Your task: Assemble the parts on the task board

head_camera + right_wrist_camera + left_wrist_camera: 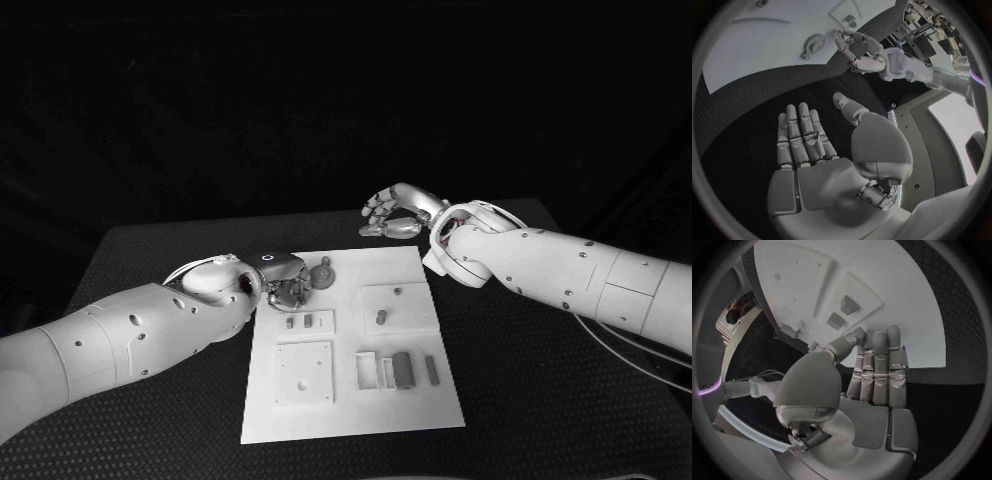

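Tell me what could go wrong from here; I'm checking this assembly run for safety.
The left robot hand hangs low over the white board's far left edge, beside a round part; a careless reach could knock that part or shift the board. The right robot hand is open, past the board's far edge; if it comes in too, the two could collide.
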You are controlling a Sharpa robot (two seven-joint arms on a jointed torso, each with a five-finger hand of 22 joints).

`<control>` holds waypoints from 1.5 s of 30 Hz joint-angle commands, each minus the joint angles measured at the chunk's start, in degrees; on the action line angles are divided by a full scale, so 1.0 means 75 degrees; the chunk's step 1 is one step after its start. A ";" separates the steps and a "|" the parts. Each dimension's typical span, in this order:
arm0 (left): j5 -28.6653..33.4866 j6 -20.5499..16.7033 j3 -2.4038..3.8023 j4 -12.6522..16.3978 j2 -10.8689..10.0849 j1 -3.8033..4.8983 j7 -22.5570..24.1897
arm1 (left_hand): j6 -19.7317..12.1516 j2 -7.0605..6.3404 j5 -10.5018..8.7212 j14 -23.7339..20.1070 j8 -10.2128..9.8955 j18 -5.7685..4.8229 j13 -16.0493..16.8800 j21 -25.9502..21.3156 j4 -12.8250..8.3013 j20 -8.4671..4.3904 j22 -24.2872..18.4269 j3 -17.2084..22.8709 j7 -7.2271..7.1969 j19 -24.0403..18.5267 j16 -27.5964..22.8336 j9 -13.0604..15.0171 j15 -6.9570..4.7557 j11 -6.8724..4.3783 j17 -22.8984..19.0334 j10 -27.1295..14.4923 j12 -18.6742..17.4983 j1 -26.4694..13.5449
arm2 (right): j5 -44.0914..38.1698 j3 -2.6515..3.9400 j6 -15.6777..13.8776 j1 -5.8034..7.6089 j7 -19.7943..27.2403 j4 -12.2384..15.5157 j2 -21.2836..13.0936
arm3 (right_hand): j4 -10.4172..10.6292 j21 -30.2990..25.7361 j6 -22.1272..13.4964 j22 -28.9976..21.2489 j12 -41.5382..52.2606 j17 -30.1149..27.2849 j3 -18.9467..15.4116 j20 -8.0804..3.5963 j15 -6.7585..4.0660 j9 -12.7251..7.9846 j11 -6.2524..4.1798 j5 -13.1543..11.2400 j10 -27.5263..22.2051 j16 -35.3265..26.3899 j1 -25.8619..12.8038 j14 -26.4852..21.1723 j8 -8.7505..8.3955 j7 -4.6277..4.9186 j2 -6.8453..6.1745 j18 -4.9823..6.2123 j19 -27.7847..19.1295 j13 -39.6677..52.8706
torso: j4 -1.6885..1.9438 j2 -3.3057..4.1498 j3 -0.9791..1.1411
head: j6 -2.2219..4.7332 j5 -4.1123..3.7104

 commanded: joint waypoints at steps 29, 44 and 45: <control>-0.0214 0.0227 -0.0228 -0.0113 0.0127 -0.0096 -0.0074 | 0.0082 0.0056 -0.0008 0.0055 0.0018 0.0127 0.0033 -0.0071 -0.0013 -0.0047 0.0050 0.0057 0.0005 0.0000 0.0068 0.0037 -0.0014 -0.0002 0.0042 0.0085 -0.0073 0.0013 | -0.0007 0.0004 0.0101 0.0001 0.0019 0.0013 -0.0013 | 0.0058 -0.0087 -0.0064 0.0044 -0.0047 -0.0021 -0.0027 0.0010 0.0073 -0.0034 0.0065 0.0014 -0.0005 -0.0095 0.0100 -0.0056 0.0057 0.0197 -0.0024 -0.0167 -0.0094 -0.0071 | 0.0010 -0.0006 -0.0001 | 0.0005 -0.0031; -0.0069 -0.0011 -0.0226 -0.0143 0.0068 -0.0095 -0.0064 | -0.0188 -0.0184 -0.0007 -0.0178 -0.0156 0.0083 0.0067 -0.0224 -0.0020 0.0003 0.0119 -0.0025 0.0119 -0.0187 0.0013 0.0023 0.0072 0.0102 0.0052 -0.0168 -0.0229 -0.0009 | -0.0015 0.0004 0.0110 0.0001 -0.0027 -0.0012 -0.0006 | 0.0077 -0.0120 -0.0075 0.0077 -0.0056 -0.0030 -0.0043 0.0019 0.0098 -0.0053 0.0078 0.0013 -0.0030 -0.0132 0.0096 -0.0087 0.0058 0.0201 -0.0045 -0.0178 -0.0123 -0.0125 | 0.0009 -0.0003 -0.0009 | -0.0003 -0.0037; -0.0039 -0.0050 -0.0226 -0.0145 0.0063 -0.0094 -0.0068 | -0.0271 -0.0219 -0.0011 -0.0207 -0.0203 0.0090 0.0062 -0.0247 -0.0020 0.0021 0.0130 -0.0025 0.0156 -0.0205 0.0007 0.0015 0.0096 0.0133 0.0052 -0.0263 -0.0235 0.0015 | -0.0016 0.0004 0.0112 0.0001 -0.0030 -0.0011 -0.0007 | 0.0079 -0.0122 -0.0076 0.0079 -0.0056 -0.0031 -0.0045 0.0019 0.0100 -0.0054 0.0079 0.0013 -0.0031 -0.0135 0.0095 -0.0090 0.0058 0.0202 -0.0049 -0.0178 -0.0125 -0.0128 | 0.0010 -0.0004 -0.0007 | -0.0002 -0.0037</control>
